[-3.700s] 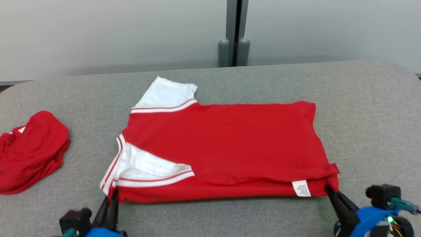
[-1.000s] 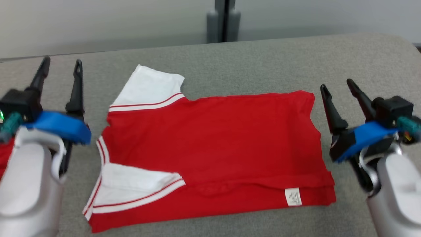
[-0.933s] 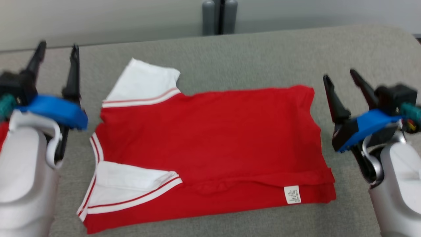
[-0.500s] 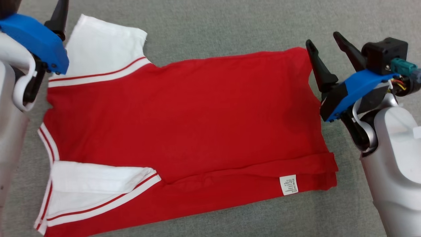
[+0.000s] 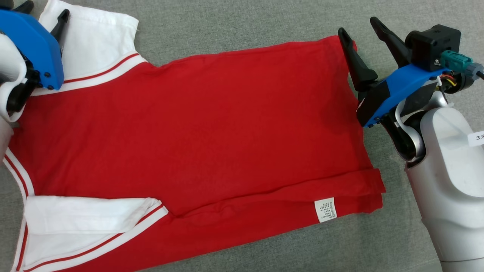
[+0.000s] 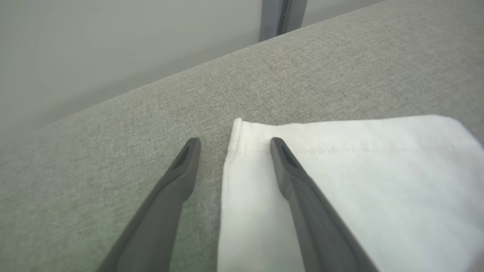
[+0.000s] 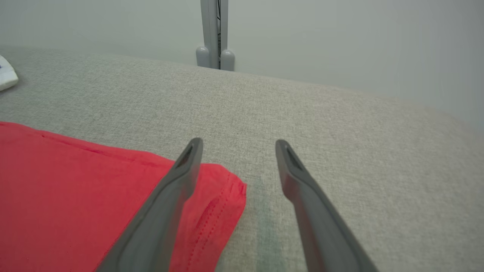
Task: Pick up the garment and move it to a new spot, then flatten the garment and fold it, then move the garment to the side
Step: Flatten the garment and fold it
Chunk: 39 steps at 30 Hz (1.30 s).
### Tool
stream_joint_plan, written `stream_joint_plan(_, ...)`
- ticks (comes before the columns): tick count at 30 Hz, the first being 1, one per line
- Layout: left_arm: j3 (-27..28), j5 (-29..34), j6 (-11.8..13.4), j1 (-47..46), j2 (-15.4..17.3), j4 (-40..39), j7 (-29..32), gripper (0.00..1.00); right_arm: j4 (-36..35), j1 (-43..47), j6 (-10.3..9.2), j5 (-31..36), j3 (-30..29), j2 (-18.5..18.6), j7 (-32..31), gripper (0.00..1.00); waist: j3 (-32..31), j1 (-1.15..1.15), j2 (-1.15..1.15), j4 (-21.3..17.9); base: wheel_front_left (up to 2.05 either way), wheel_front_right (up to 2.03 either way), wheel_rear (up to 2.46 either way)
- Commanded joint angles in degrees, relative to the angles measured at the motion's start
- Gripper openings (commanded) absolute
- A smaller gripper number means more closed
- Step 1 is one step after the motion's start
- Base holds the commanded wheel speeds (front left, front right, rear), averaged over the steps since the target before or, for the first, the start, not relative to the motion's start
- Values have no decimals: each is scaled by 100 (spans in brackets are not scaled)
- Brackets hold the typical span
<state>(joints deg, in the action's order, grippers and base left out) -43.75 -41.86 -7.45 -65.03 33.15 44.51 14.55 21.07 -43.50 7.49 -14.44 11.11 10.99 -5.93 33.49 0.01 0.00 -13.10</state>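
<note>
The garment is a red shirt with white sleeves and red stripes, spread flat on the grey padded surface, with a white label on its near hem. My left gripper is open at the far white sleeve. It straddles the sleeve's corner, one finger over the cloth and one over bare padding. My right gripper is open at the far right hem corner. Its left finger is over the red cloth and its right finger over the padding. Neither gripper holds anything.
The grey surface runs on beyond the garment to a pale wall. A grey post stands against that wall behind the far edge and appears as well in the left wrist view. Bare padding lies right of the shirt.
The head camera has dipped closer, so the whole picture shifted. Both arms have reached forward from beside the shirt to its far corners. The jaws have opened and the garment lies as before.
</note>
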Motion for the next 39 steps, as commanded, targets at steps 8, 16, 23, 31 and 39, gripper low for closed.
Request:
stream_joint_plan(8, -551, -645, -4, -217, 90, 94, 185, 100, 155, -235, 1, -88, 150, -39, 38, 100, 66, -1, 0, -61, 0, 0, 0)
stream_joint_plan(16, -1053, -907, -3, -407, 178, 175, 46, 0, 379, -340, 1, -350, 391, 89, -280, 100, 6, -1, 0, -85, 0, 0, 0)
stream_joint_plan(23, -1413, -1031, -3, -612, 128, 143, -265, 0, 648, -381, 1, -616, 478, 220, -559, 100, -29, -1, 0, 75, 0, 0, 0)
stream_joint_plan(31, -1765, -1163, -3, -778, 68, 108, -664, 0, 934, -455, 1, -691, 559, 331, -880, 0, -46, -1, 0, 296, 0, 0, 0)
stream_joint_plan(39, -1941, -1262, -3, -746, 8, 110, -1388, 0, 917, -428, 1, -651, 436, 374, -523, 0, -283, -1, 0, 486, 0, 0, 0)
